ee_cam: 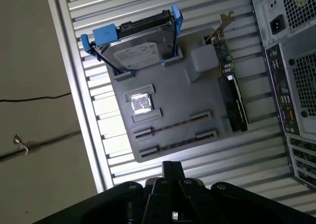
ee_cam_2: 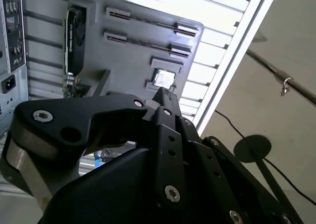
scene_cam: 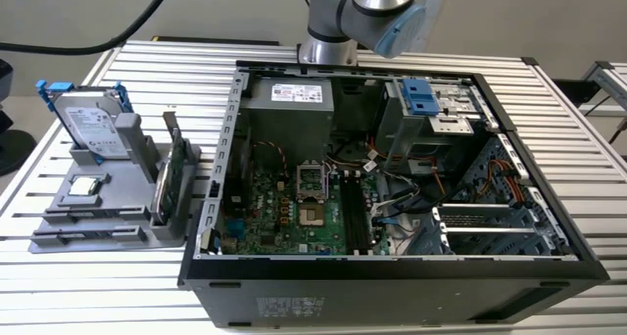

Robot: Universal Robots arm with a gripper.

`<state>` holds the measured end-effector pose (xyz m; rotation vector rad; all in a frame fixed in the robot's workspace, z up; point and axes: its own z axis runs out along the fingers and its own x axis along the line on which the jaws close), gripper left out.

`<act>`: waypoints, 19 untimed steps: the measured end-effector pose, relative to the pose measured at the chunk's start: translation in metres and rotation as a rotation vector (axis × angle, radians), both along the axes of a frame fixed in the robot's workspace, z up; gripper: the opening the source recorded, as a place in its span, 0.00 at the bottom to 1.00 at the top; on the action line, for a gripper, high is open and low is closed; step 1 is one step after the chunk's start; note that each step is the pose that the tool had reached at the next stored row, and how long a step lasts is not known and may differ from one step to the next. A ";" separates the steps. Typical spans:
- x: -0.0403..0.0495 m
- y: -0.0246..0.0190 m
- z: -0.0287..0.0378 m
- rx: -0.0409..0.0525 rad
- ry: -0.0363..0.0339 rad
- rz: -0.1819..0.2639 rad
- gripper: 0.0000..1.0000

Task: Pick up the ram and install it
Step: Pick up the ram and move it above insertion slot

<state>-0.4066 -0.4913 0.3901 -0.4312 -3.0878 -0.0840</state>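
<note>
Item: open computer case [scene_cam: 392, 283], laid on its side on a slatted metal desk [scene_cam: 98, 291]

- Motherboard [scene_cam: 284, 217]: seen on the case floor in the exterior view. The memory slots [scene_cam: 356, 211] run from 6 towards 12 o'clock at its 3 o'clock edge
- Ram: a long dark strip is seen along those slots. Whether it is the ram or the slots themselves cannot be told
- Grey holder [scene_cam: 98, 203]: set on the desk at 9 o'clock of the case, just beside it. A green card [scene_cam: 172, 177] stands on edge in it at the side nearest the case, and a small square chip [scene_cam: 87, 186] lies flat in it
- Hard drive [scene_cam: 93, 125]: silver with blue rails, propped tilted at the holder's far end
- Power supply [scene_cam: 289, 103]: against the far wall of the case
- Arm [scene_cam: 368, 12]: at 12 o'clock, raised above the far edge of the case
- Tool [ee_cam: 173, 167]: seen in both wrist views, high above the holder and well apart from it. It is closed
</note>
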 end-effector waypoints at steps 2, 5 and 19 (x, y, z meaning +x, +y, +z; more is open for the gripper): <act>0.0000 0.0000 0.0000 0.0000 0.0000 -0.011 0.00; 0.0000 0.0000 0.0000 0.0000 0.0000 -0.027 0.00; 0.0000 0.0000 0.0000 0.0000 -0.0001 -0.104 0.00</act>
